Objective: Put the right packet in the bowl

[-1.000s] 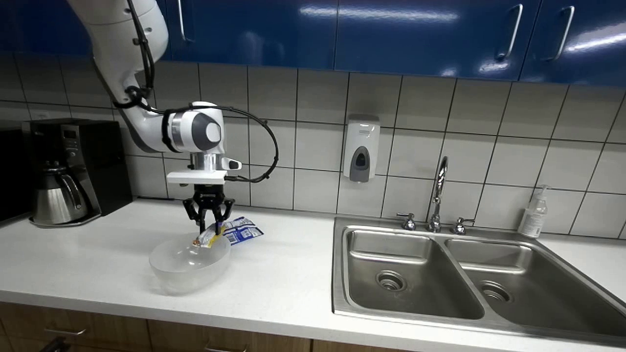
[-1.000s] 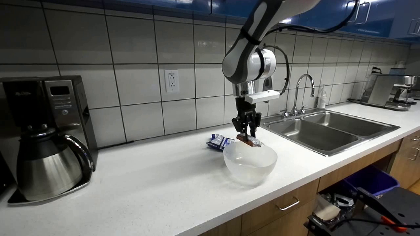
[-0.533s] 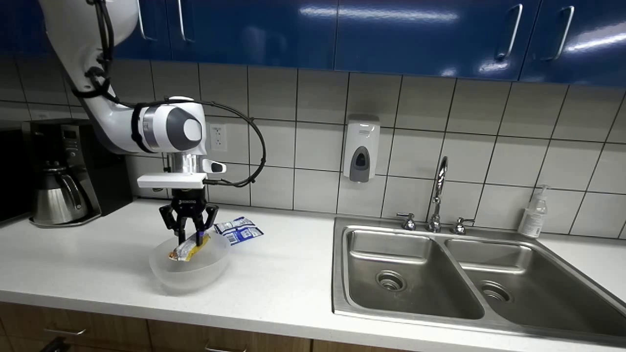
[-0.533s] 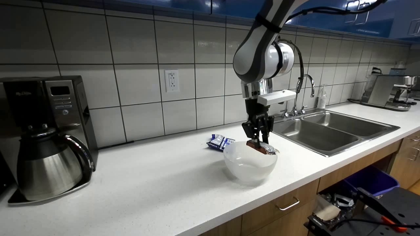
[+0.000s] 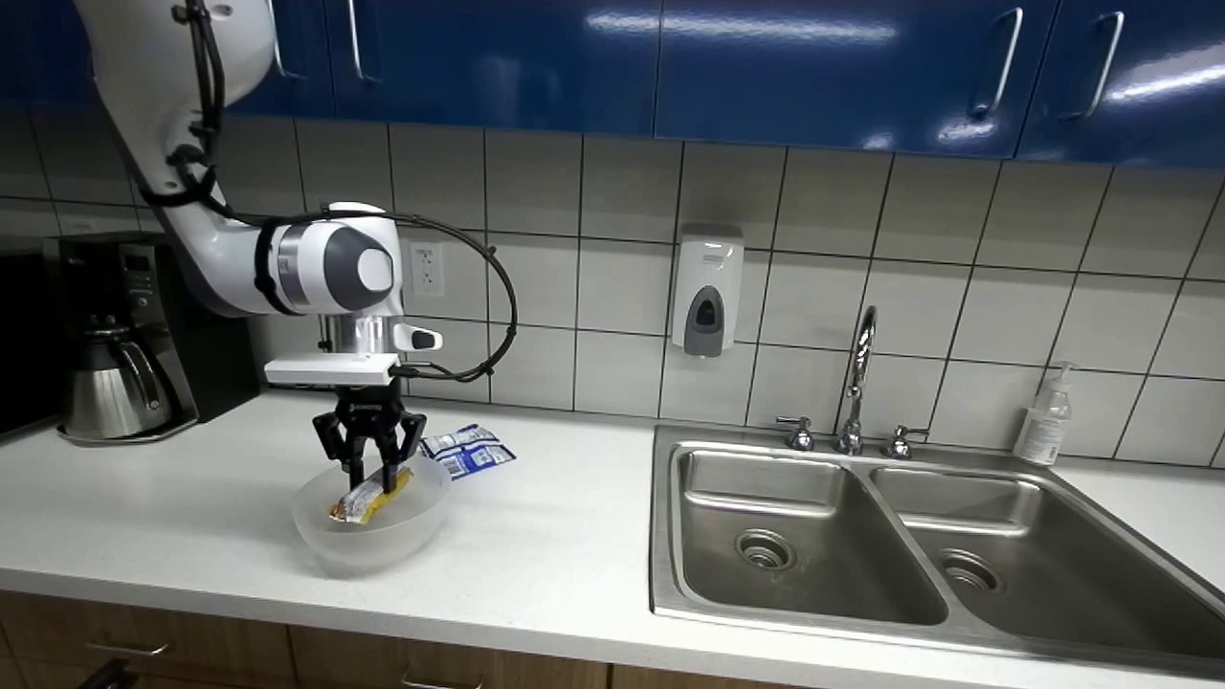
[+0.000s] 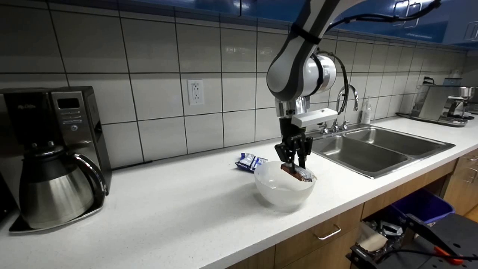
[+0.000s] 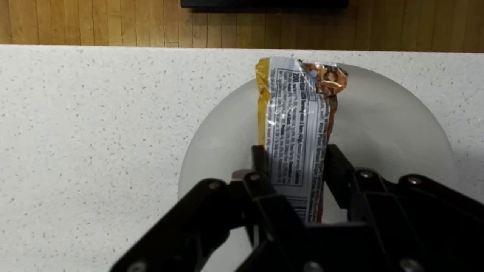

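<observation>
The right packet is a narrow silvery-grey bar wrapper with yellow and brown edges; it shows in the wrist view [image 7: 293,113] and in both exterior views [image 5: 358,504] [image 6: 305,174]. My gripper [image 5: 373,481] is shut on it, one finger on each long side, as the wrist view [image 7: 297,162] also shows. The translucent whitish bowl [image 5: 383,552] is directly below, also in an exterior view [image 6: 283,197] and the wrist view [image 7: 401,124]. The packet is at about the height of the bowl's mouth, its far end near the rim. Whether it touches the rim I cannot tell.
A larger blue-and-white packet [image 5: 469,452] lies on the counter behind the bowl, also in an exterior view [image 6: 249,163]. A coffee maker [image 6: 56,157] and a double sink [image 5: 813,536] stand on either side. The counter's front edge [image 7: 113,46] is close to the bowl.
My gripper has carried the packet from the bowl's back rim toward the counter's front, over the bowl. In the last half second it has lowered slightly. The bowl and blue-and-white packet have not moved.
</observation>
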Robot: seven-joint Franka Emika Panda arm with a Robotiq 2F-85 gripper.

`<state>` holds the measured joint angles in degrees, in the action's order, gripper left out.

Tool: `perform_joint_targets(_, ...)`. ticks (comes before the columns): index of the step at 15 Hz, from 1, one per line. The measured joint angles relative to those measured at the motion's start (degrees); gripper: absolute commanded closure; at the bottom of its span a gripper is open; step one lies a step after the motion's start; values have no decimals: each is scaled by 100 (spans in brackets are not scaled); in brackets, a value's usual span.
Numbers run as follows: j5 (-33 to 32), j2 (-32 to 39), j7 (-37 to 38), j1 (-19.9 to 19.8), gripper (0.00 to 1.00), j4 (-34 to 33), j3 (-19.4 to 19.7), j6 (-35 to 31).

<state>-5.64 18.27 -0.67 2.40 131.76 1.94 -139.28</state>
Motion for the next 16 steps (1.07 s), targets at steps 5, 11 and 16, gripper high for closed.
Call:
perform_joint_targets(5, 2, 399, 361, 0, 31, -372, 5, -73)
perform_joint_targets(11, 2, 831, 633, 38, 0, -722, 10, -64)
perform_joint_targets(16, -19, 526, 699, 118, 0, -691, 38, 38)
